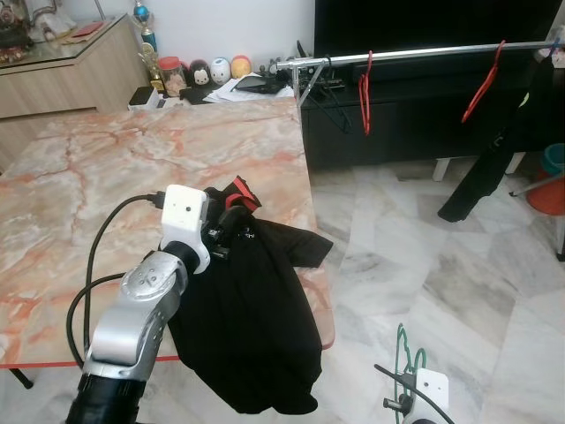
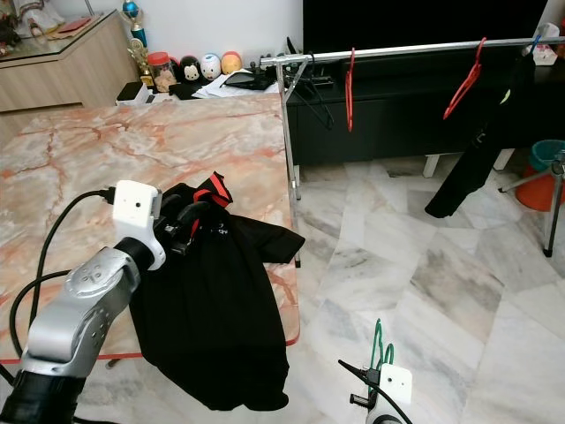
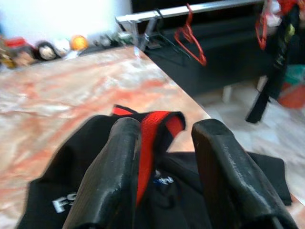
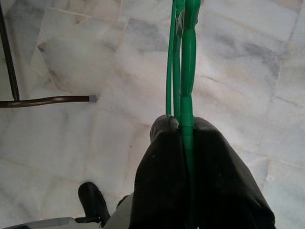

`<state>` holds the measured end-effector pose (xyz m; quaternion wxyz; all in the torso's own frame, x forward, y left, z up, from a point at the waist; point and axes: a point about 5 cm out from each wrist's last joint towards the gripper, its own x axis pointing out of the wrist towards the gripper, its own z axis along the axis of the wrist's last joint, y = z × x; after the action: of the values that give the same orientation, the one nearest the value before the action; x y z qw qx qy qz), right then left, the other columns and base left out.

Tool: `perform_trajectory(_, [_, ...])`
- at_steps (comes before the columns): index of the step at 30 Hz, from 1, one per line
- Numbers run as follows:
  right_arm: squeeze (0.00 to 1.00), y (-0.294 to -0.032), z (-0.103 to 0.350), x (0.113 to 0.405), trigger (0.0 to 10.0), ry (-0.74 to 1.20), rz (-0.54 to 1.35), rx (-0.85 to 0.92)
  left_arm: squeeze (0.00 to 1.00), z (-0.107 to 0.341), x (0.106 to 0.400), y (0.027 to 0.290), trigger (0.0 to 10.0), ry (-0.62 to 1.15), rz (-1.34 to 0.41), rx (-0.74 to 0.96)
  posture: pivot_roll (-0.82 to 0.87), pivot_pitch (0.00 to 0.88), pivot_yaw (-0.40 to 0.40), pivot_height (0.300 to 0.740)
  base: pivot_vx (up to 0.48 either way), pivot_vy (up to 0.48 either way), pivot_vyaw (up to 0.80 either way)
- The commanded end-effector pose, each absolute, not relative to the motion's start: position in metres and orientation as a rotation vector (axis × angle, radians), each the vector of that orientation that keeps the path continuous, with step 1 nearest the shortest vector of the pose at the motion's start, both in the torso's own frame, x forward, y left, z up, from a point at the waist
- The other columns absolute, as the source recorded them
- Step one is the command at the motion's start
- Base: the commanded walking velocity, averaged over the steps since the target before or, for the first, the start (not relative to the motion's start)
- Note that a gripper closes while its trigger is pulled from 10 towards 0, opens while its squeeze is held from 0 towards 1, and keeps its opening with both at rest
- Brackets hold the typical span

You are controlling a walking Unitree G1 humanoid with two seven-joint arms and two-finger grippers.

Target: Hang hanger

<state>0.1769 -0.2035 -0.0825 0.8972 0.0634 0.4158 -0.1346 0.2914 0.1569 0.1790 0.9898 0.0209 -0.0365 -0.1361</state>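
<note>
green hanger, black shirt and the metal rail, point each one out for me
green hanger [image 4: 187, 71], right wrist view, on its plastic stem above the shut jaws
black shirt [image 1: 252, 344], left eye view, on the cloth hanging over the table edge
metal rail [image 1: 424, 55], left eye view, on the bare bar between the two red hangers

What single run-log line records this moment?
left gripper: holding black shirt above marble table | right gripper: shut on green hanger, above floor | rail: two red hangers

White letters beginning "FS" stand on the black garment [image 3: 62, 202]; the rest is too blurred to read
</note>
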Motion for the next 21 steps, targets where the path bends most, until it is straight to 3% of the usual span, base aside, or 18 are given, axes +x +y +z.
perform_trajectory(1, [0.0, -0.199, -0.084, 0.175, 10.0, 0.877, -0.265, 0.132, 1.0, 0.179, 0.286, 0.181, 10.0, -0.121, -0.124, 0.098, -0.16, 0.027, 0.097, 0.74, 0.0, 0.0, 0.0])
perform_trajectory(2, [0.0, -0.199, -0.084, 0.176, 10.0, 0.877, -0.264, 0.132, 0.0, 0.172, 0.282, 0.195, 10.0, -0.118, -0.031, 0.102, -0.16, 0.026, 0.097, 0.74, 0.0, 0.0, 0.0])
perform_trajectory(7, [0.0, -0.2, -0.084, 0.176, 10.0, 0.877, -0.263, 0.128, 0.0, 0.15, 0.269, 0.215, 10.0, -0.069, 0.071, 0.127, -0.16, 0.022, 0.085, 0.74, 0.0, 0.0, 0.0])
perform_trajectory(21, [0.0, -0.205, -0.084, 0.174, 10.0, 0.883, -0.25, 0.101, 0.0, 0.139, 0.258, 0.196, 10.0, -0.095, 0.017, 0.092, -0.19, 0.0, 0.07, 0.74, 0.0, 0.0, 0.0])
